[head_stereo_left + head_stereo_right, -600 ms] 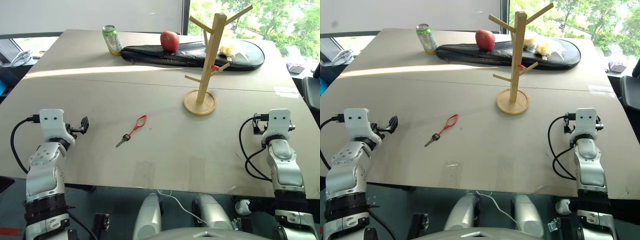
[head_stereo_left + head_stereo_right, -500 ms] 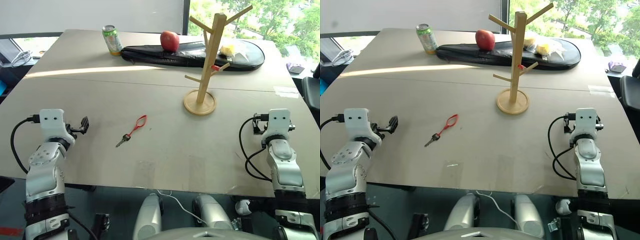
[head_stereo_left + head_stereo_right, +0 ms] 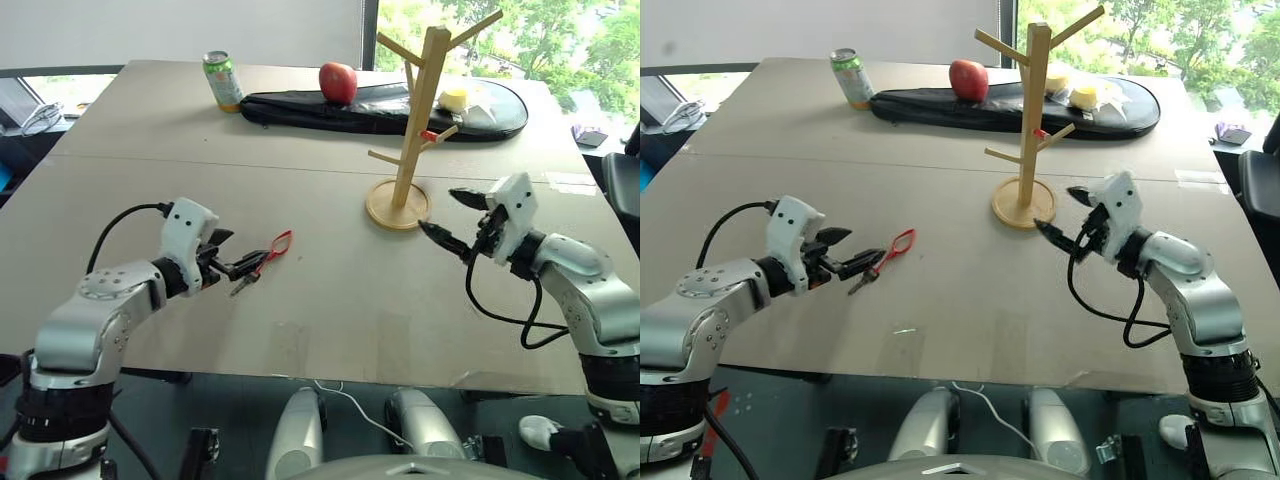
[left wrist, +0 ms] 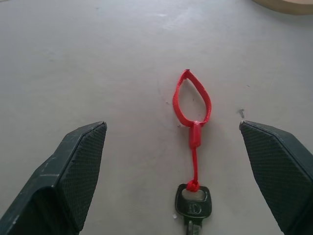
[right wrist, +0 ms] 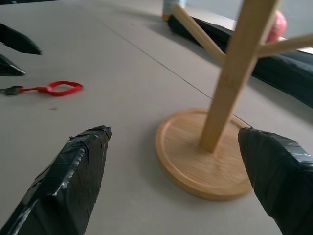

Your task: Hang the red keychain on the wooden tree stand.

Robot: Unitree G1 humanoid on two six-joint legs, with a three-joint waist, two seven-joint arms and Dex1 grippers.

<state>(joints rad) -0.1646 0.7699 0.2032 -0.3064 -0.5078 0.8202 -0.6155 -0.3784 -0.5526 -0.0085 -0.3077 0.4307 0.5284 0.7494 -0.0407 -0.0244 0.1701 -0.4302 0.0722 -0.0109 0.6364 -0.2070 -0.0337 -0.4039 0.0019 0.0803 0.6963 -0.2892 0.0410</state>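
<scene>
I have the left gripper (image 3: pixel 236 262) low over the table (image 3: pixel 320 310), its two black fingers spread wide and holding nothing. From its wrist camera the red keychain (image 4: pixel 192 132) lies flat between the fingers (image 4: pixel 73 171), touching neither; the cord loop is at the far end and the dark key head at the near end, where the blade is cut off by the frame edge. In the head view the key end is partly covered by the fingertips, so I cannot tell whether they touch it; the loop pokes out toward 1 o'clock.

The right gripper (image 3: pixel 448 215) is also wide open and empty, hanging just beside the round base of the wooden tree stand (image 3: pixel 412 130), at about 4 o'clock from it. Its wrist camera shows the base and lower pole (image 5: pixel 230 93) between the fingers; the upper pegs are cut off. A small red stub sits on one peg (image 3: pixel 429 136); I can't make out what it is.

At 12 o'clock on the table, a long black bag (image 3: pixel 380 108) lies behind the stand, carrying a red apple (image 3: pixel 338 83) and a pale wrapped item (image 3: pixel 456 98) partly hidden by the stand. A green can (image 3: pixel 222 80) stands at the bag's left end.
</scene>
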